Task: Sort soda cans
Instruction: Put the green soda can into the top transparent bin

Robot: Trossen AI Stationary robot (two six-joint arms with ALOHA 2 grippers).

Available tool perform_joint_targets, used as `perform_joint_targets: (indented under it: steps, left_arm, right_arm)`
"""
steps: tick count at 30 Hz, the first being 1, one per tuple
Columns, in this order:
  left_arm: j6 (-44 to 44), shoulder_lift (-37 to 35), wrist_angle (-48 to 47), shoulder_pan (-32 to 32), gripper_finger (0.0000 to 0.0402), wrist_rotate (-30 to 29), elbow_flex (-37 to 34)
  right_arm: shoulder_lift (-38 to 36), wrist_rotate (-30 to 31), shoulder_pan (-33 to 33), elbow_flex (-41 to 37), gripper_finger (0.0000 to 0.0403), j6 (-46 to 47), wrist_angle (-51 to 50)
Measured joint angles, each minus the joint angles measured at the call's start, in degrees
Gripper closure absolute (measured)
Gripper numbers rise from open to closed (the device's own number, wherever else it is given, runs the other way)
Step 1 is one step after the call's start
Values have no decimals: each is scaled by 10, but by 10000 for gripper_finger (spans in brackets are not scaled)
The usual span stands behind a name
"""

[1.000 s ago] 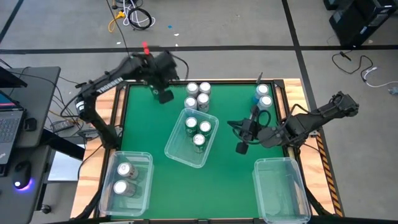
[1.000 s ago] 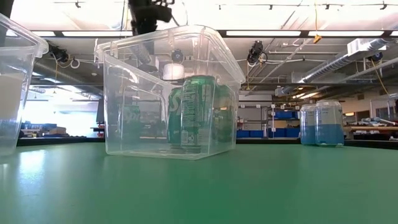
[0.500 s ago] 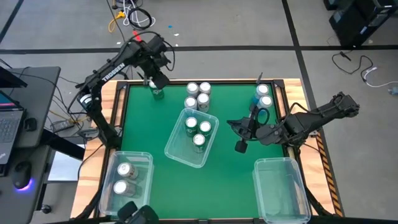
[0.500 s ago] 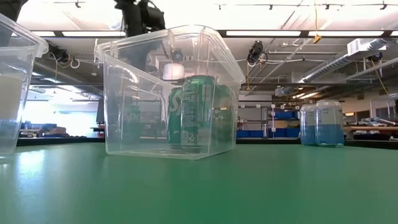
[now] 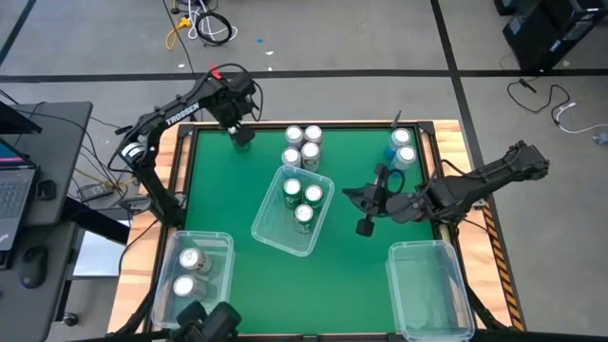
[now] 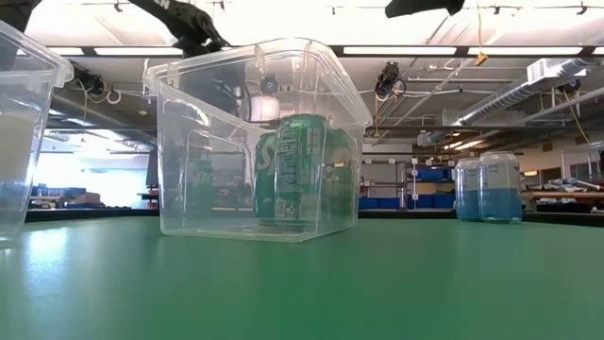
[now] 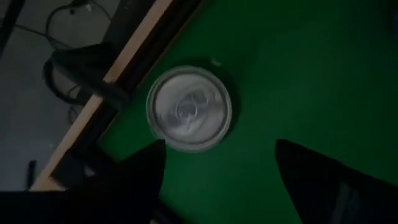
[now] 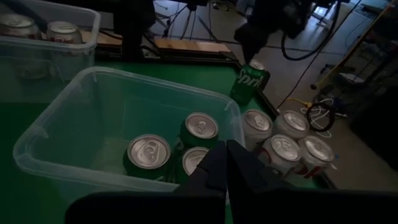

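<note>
A green soda can (image 5: 242, 136) stands upright on its base near the table's far left corner, its silver top (image 7: 188, 109) facing up. My left gripper (image 5: 237, 121) hovers open just above it, with the fingers (image 7: 140, 177) apart and clear of the can (image 8: 252, 78). Three green cans (image 5: 302, 201) stand in the middle clear bin (image 5: 275, 233). My right gripper (image 5: 366, 226) hangs shut over the table right of that bin, holding nothing; its fingers (image 8: 227, 163) are pressed together.
Several silver cans (image 5: 302, 145) stand at the far edge and two blue cans (image 5: 401, 144) at the far right. The near left bin (image 5: 193, 275) holds two silver cans. A near right bin (image 5: 429, 290) stands bare. A dark thing (image 5: 214, 323) shows at the near edge.
My left gripper has gone toward the table's far left corner, come down and opened above the green can. The can stands free. My right gripper has stayed shut and nearly still.
</note>
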Motion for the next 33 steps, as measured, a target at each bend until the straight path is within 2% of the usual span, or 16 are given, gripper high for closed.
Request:
perform_joint_targets:
  steps: [13, 18, 25, 33]
  left_arm:
    - [-9, 6, 41, 45, 94, 71, -6]
    - [-13, 26, 41, 53, 94, 66, -6]
    - [-12, 43, 44, 53, 94, 27, -4]
    - [-11, 44, 43, 51, 94, 21, -4]
  right_arm:
    - [0, -13, -8, -2, 403, 0, 9]
    - [0, -15, -8, -2, 403, 0, 13]
    - [0, -18, -8, -2, 403, 0, 13]
    - [0, -18, -8, -2, 403, 0, 13]
